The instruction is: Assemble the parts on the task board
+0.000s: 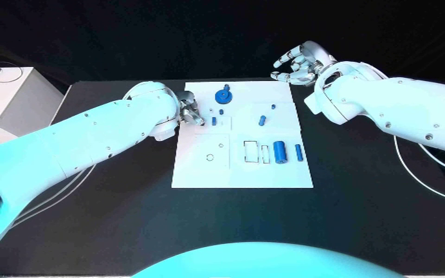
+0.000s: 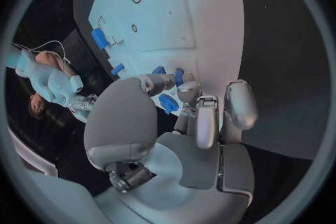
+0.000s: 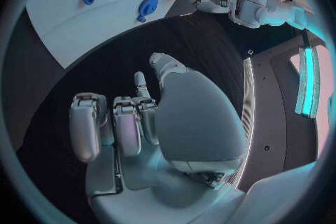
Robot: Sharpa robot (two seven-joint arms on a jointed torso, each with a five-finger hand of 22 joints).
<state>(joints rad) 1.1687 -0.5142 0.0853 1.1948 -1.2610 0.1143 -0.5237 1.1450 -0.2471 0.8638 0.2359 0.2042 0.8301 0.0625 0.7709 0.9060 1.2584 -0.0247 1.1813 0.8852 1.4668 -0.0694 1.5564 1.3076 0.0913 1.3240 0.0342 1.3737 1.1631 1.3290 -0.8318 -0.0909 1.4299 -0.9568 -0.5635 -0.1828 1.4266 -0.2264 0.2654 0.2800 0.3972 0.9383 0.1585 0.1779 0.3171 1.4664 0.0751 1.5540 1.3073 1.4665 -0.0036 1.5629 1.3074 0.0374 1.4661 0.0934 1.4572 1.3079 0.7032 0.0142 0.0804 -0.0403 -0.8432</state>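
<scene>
The white task board [image 1: 199,168] lies mid-table. On it are a round blue part [image 1: 224,96], small blue pegs [image 1: 214,121] [image 1: 262,121], a thick blue cylinder [image 1: 279,152] and a slim one [image 1: 298,152]. My left hand [image 1: 192,112] hovers low at the board's left edge, fingertips beside the nearest peg. In the left wrist view a blue piece [image 2: 168,103] shows between its thumb and fingers [image 2: 189,92]; whether they grip it is unclear. My right hand [image 1: 298,65] hangs over the black table beyond the board's far right corner, fingers [image 3: 115,123] curled in and holding nothing.
A rectangular white slot frame [image 1: 252,151] and a small ring hole [image 1: 211,157] mark the board's near half. A white box [image 1: 23,94] stands at the table's far left. Black table [image 1: 102,226] surrounds the board.
</scene>
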